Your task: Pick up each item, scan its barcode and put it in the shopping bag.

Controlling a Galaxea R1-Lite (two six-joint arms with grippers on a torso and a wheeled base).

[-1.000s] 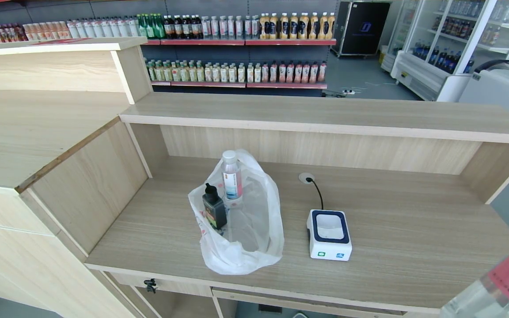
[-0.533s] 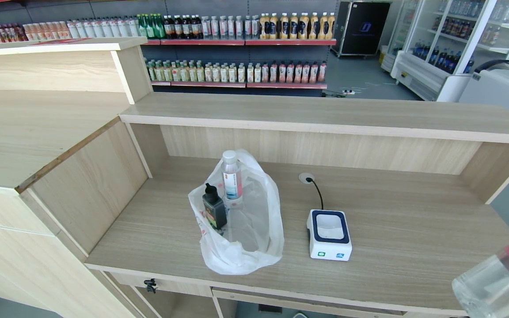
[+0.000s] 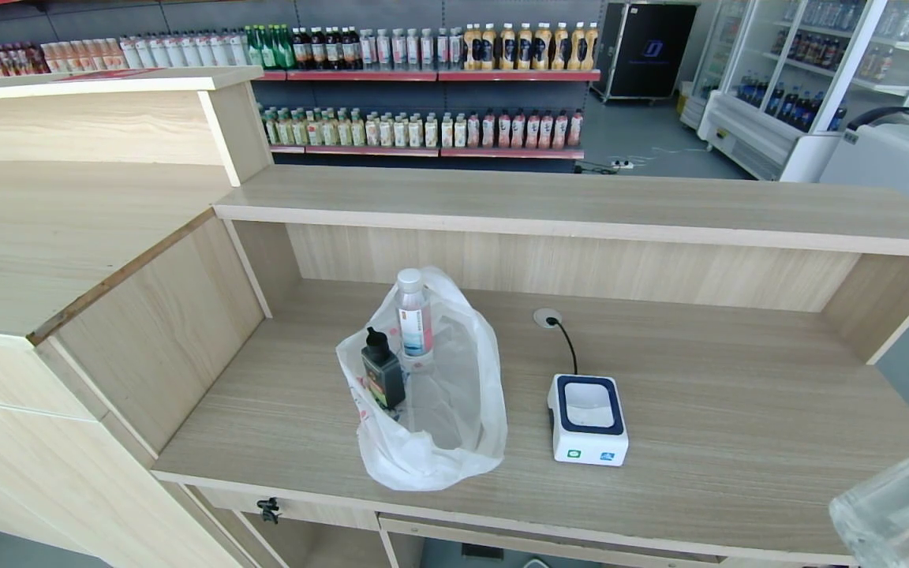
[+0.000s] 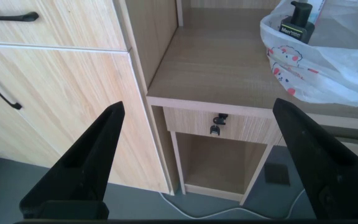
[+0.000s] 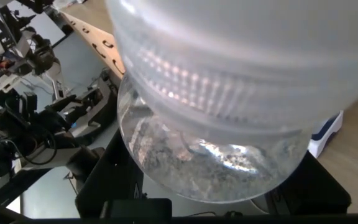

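A clear water bottle with a red label (image 3: 896,513) hangs at the counter's front right corner, and its ribbed cap looms close in the right wrist view (image 5: 229,93). My right gripper (image 5: 219,202) is shut on it. A white shopping bag (image 3: 454,426) stands open at mid-counter, holding a dark bottle (image 3: 382,371) and a clear bottle (image 3: 414,319). The white and blue barcode scanner (image 3: 587,418) lies to the right of the bag. My left gripper (image 4: 197,168) is open with nothing in it, low and left of the counter's front edge, with the bag (image 4: 328,68) beyond it.
The wooden counter (image 3: 738,410) is boxed in by a raised ledge (image 3: 581,201) at the back and a side wall (image 3: 162,331) on the left. The scanner's cable runs to a grommet (image 3: 548,319). A drawer with a key (image 4: 217,123) sits under the front edge.
The held bottle has slid lower and to the right, toward the corner of the head view. The bag, its bottles and the scanner have not moved.
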